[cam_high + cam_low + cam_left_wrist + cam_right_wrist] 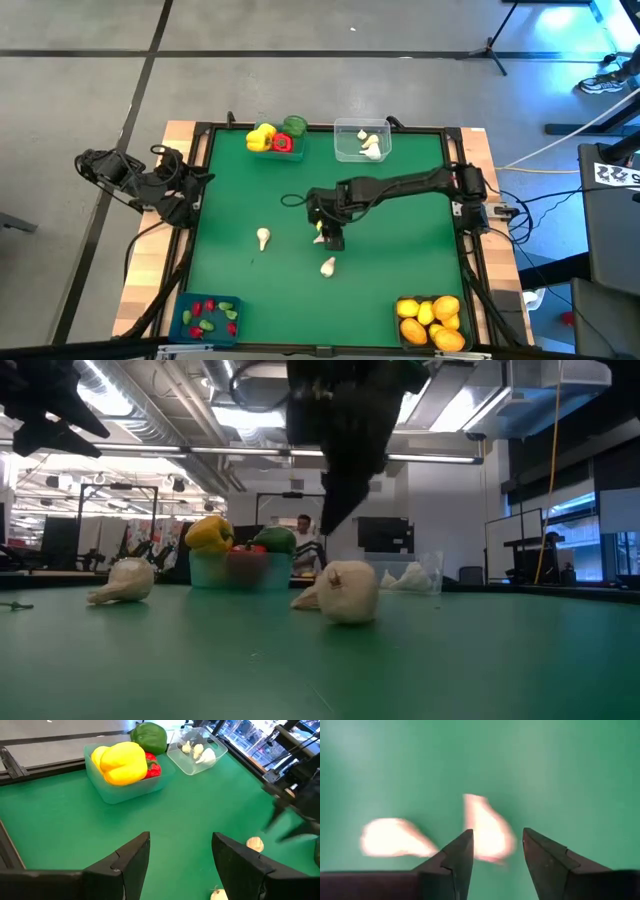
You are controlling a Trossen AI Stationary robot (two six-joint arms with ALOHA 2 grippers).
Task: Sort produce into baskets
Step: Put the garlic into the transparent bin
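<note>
White garlic bulb (487, 832) sits mid-mat between the right gripper (494, 851) fingers – jaws part-open, opening, nothing gripped yet. Its rounded shape could squirt sideways. Left gripper (181, 855) waits open, empty, at the mat's left edge.

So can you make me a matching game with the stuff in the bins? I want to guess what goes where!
Things:
1. yellow pepper
2. garlic bulbs
3. oranges
4. tiny red and green pieces

Places:
A. clear bin at the far edge
B. near right corner bin
C. teal bin with the green pepper
D. blue bin, near left corner

Pairs: 1-C, 2-A, 3-B, 4-D
</note>
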